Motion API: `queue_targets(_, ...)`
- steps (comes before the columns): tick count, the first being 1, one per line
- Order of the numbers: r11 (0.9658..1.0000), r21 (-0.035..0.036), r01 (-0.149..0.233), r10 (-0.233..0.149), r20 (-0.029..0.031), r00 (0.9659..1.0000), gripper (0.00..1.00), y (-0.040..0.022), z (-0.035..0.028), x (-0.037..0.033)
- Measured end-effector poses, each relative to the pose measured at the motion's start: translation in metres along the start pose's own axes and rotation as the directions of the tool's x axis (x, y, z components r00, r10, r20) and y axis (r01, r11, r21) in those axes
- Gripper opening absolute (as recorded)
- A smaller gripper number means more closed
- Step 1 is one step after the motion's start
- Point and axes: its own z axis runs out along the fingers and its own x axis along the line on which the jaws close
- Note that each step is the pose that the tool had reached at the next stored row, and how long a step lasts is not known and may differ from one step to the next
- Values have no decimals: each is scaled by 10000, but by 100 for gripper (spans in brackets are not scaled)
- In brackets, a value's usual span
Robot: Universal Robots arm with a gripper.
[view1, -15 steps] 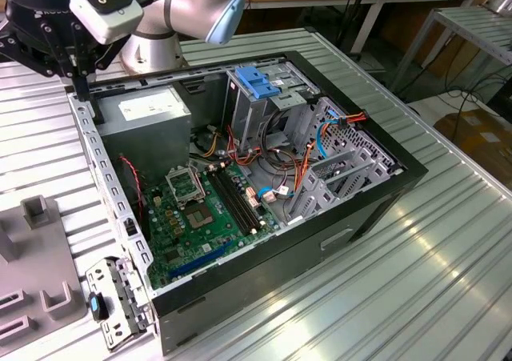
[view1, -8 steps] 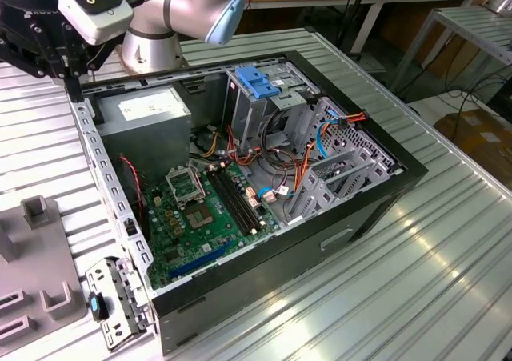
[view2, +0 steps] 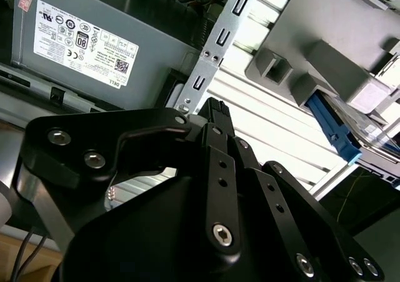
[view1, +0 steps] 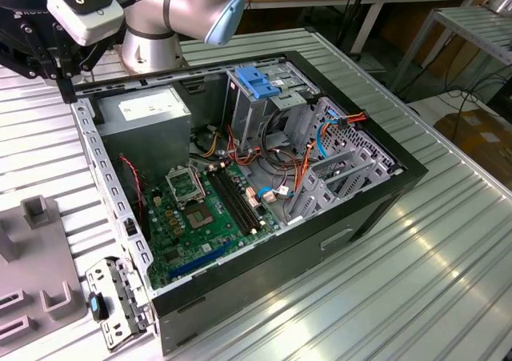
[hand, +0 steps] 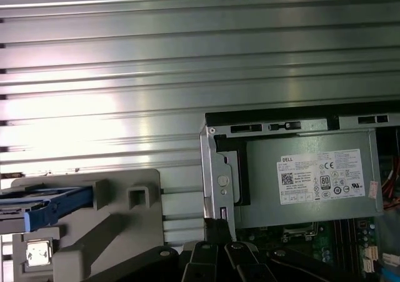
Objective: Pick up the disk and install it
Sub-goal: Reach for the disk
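The disk (hand: 50, 206) rests on edge in a grey holder (hand: 125, 232), its blue side rail facing out. In the second wrist view the disk (view2: 340, 132) shows the same blue rail against the holder (view2: 325, 38). My gripper (view1: 66, 87) hangs over the back corner of the open computer case (view1: 376, 209) at the exterior view's left, beside the power-supply box (view1: 152, 109). Its black fingers (view2: 215, 110) are pressed together, shut with nothing between them. The gripper is well apart from the disk. The metal drive cage (view1: 260, 89) with a light-blue top stands at the far side inside the case.
The case lies open on a ribbed metal table (view1: 448, 281), with the green motherboard (view1: 200, 217) and loose cables (view1: 320, 137) inside. The grey holder (view1: 36, 265) sits on the table at the exterior view's left. A small metal bracket (view1: 116, 301) lies by the case's near corner.
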Motion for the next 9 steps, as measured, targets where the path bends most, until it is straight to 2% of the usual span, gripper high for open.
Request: queue_targets(9, 10000, 0, 0, 0, 0, 10000, 11, 2, -2, 85)
